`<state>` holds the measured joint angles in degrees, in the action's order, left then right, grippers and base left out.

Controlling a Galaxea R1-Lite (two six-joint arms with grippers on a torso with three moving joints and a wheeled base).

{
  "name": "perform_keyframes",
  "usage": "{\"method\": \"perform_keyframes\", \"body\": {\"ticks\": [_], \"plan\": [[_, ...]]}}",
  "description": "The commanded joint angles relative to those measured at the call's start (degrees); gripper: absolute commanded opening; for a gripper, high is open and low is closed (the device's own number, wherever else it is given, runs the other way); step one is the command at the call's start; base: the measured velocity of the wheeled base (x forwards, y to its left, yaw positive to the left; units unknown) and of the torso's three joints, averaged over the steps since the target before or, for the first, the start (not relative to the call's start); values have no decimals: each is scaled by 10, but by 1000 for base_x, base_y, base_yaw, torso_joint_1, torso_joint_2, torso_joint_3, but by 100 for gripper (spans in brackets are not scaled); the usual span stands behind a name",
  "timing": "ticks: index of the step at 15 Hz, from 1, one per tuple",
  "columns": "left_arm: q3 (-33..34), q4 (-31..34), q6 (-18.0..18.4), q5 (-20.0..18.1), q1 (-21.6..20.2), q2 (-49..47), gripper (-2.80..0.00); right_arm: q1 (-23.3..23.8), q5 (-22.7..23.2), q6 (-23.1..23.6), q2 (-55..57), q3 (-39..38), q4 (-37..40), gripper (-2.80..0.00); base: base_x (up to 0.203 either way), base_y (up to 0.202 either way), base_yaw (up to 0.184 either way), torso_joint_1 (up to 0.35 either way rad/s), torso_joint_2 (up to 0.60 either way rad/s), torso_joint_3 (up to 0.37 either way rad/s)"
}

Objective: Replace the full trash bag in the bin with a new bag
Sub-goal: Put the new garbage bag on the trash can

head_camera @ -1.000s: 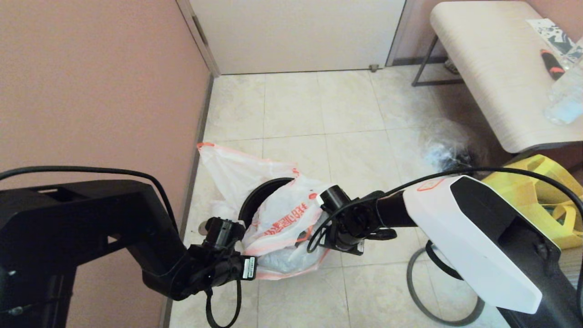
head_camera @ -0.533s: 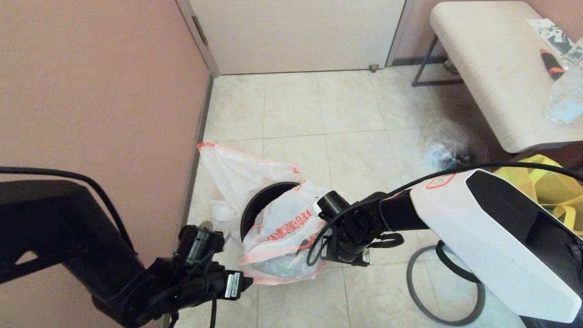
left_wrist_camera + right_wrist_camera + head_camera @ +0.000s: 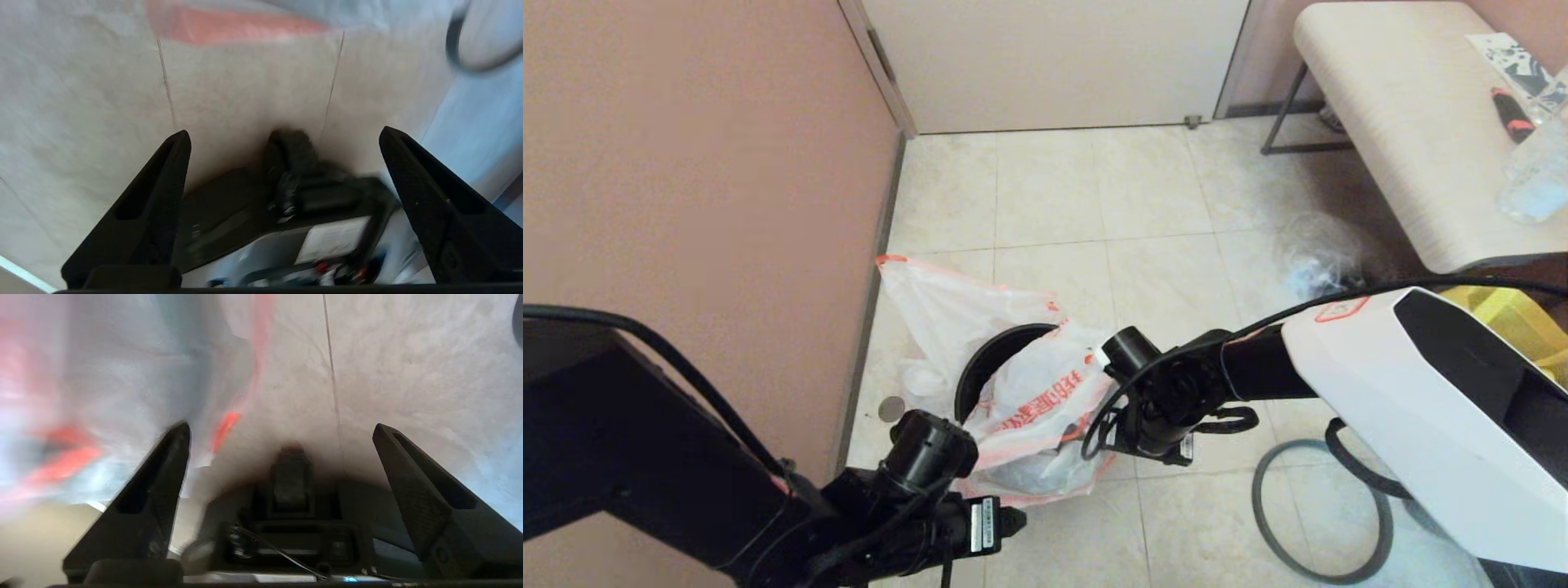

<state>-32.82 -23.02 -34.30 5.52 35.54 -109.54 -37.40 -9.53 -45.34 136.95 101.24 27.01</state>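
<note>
The bin (image 3: pixel 990 357) stands on the tiles near the wall, its dark mouth showing. The new bag (image 3: pixel 1033 400), white with a row of big red characters, drapes over the bin's front and onto the floor. Behind the bin a white bag with an orange-edged handle (image 3: pixel 935 310) rises against the wall; it looks like the back part of the same new bag. The grey hoop (image 3: pixel 1319 510) lies on the floor to the right. My left gripper (image 3: pixel 284 136) is open and empty, low in front of the new bag (image 3: pixel 229 26). My right gripper (image 3: pixel 282 428) is open, with the new bag (image 3: pixel 102 396) beside one finger.
A clear bag of dark items (image 3: pixel 1319 261) lies under the bench (image 3: pixel 1405 122), with a yellow tote (image 3: pixel 1515 314) behind my right arm. The pink wall (image 3: pixel 703 163) is close on the left. My own base shows between the fingers in both wrist views.
My left wrist rose toward me, then swung right under the new bag's front. My right wrist shifted slightly and the bag's front settled a little.
</note>
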Motion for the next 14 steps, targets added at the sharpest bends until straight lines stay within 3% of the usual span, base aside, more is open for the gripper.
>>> {"method": "perform_keyframes", "body": {"ticks": [1, 7, 14], "plan": [[-58, 32, -53, 13, -3, -42, 0, 14, 4, -11, -35, -7, 1, 0, 0, 0, 0, 0, 0, 0], [-160, 58, -105, 16, -42, -135, 0, 16, 17, -19, -37, -39, -23, 0, 0, 0, 0, 0, 0, 0], [-208, 54, -105, 47, -53, -166, 0, 13, 21, -19, -60, -37, -28, 0, 0, 0, 0, 0, 0, 0]]}}
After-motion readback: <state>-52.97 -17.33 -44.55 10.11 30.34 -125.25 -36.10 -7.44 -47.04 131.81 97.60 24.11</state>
